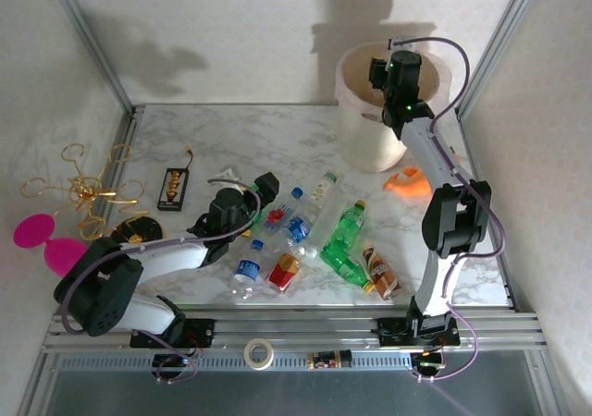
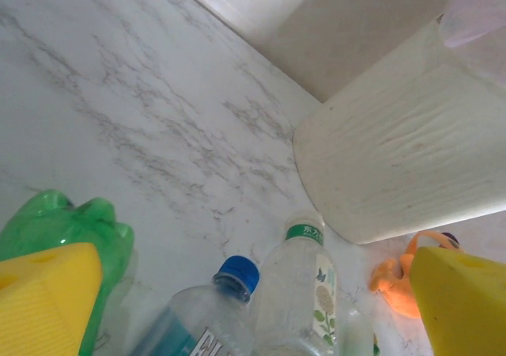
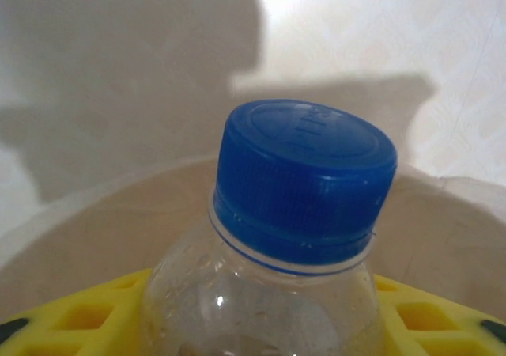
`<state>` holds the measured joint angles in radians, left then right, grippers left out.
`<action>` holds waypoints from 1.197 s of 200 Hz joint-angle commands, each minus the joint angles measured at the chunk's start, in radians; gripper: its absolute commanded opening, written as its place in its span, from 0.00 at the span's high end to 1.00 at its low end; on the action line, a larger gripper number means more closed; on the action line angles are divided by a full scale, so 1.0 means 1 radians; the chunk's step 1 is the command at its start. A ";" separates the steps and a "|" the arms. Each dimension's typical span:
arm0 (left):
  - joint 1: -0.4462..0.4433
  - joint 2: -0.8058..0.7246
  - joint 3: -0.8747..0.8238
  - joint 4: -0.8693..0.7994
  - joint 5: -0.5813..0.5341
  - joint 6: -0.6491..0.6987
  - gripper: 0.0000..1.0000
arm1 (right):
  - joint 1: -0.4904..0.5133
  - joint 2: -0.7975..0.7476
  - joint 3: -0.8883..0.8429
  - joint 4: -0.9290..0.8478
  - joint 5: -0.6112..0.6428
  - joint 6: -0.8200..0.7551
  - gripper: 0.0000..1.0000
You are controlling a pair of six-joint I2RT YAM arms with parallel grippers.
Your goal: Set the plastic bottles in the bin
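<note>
The bin (image 1: 365, 139), cream-white and translucent, stands at 1 o'clock on the tabletop (image 1: 231, 139); the right arm (image 1: 435, 152) blocks most of its interior. The other bottles (image 1: 319, 236) lie near centre. The left tool (image 2: 253, 312) is spread wide. The right tool (image 3: 261, 320), above the bin, is letting go of a clear blue-capped bottle (image 3: 304, 174), whose body is cut off below.

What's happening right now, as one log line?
right gripper: letting go of bottle, over bin | left gripper: open, by bottles
</note>
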<state>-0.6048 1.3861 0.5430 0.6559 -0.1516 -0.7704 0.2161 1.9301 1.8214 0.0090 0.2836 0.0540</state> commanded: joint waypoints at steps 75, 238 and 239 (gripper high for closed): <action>0.000 -0.188 0.033 -0.169 -0.058 0.040 0.00 | -0.013 0.002 0.218 -0.164 -0.092 0.050 0.01; 0.017 -0.183 0.029 -0.233 0.085 0.160 0.00 | 0.197 -0.691 -0.613 -0.249 -0.257 0.168 0.01; 0.018 -0.183 0.029 -0.233 0.085 0.161 0.00 | 0.198 -0.695 -0.621 -0.250 -0.259 0.170 0.01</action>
<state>-0.5999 1.1946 0.5636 0.4400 -0.1051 -0.6495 0.3920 1.2976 1.3186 -0.2073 0.0788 0.1532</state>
